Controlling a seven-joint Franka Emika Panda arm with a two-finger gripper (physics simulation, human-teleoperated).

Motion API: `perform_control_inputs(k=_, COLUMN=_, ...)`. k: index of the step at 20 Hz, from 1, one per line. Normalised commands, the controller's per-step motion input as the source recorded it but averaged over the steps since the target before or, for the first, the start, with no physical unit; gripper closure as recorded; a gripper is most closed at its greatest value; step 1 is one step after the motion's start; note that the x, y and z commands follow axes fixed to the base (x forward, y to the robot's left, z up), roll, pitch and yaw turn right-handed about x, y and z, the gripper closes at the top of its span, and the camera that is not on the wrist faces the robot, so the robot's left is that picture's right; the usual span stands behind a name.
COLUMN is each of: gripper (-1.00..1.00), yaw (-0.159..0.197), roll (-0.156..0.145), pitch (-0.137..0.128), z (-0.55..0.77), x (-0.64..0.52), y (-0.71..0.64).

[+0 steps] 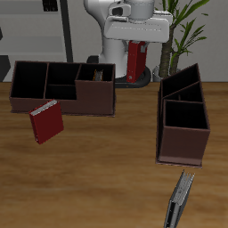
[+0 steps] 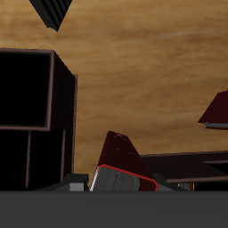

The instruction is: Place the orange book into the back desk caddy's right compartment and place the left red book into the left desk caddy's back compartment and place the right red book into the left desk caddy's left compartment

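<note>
the gripper [image 1: 134, 42] hangs high, behind the back desk caddy [image 1: 61, 100] and off its taller end, close in front of the robot's base. its fingers are closed onto the top of the left red book [image 1: 134, 62], which hangs upright below them, well above the tabletop and touching nothing else. the wrist view shows the same book [image 2: 123, 157] from above, a dark red wedge clamped between the grey finger pads, with the back desk caddy's rim just beside it. the right red book [image 1: 46, 123] is in front of the back desk caddy, just off its front wall, tilted with its pale page edge turned upward; whether it touches the caddy cannot be told. something small shows inside the right compartment [image 1: 96, 86], the tall-walled end section of the back desk caddy, but it is too small to tell whether it is the orange book. the left desk caddy [image 1: 183, 134] stands end-on, well apart from the back desk caddy, past its taller end and nearer the table's front edge. a thin dark book [image 1: 181, 200] with pale pages stands on edge far forward of the back desk caddy, close to the table's front edge.
</note>
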Motion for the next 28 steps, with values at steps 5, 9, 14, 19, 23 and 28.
perform_control_inputs(k=5, gripper=1.0, yaw=0.023, roll=0.029, pitch=0.013, z=0.05, x=0.0, y=0.43)
perform_control_inputs(k=9, gripper=1.0, yaw=-0.021, roll=-0.009, pitch=0.041, z=-0.09, x=0.12, y=0.3)
perform_control_inputs(k=14, gripper=1.0, yaw=-0.014, roll=-0.005, pitch=0.018, z=0.06, x=0.06, y=0.32)
perform_control_inputs(k=19, gripper=1.0, yaw=-0.031, roll=0.027, pitch=0.01, z=0.09, x=-0.09, y=0.32)
perform_control_inputs(k=23, gripper=1.0, yaw=-0.017, roll=0.058, pitch=0.024, z=0.1, x=-0.02, y=0.43)
perform_control_inputs(k=28, gripper=1.0, yaw=0.005, roll=0.044, pitch=-0.009, z=-0.01, x=0.01, y=0.23)
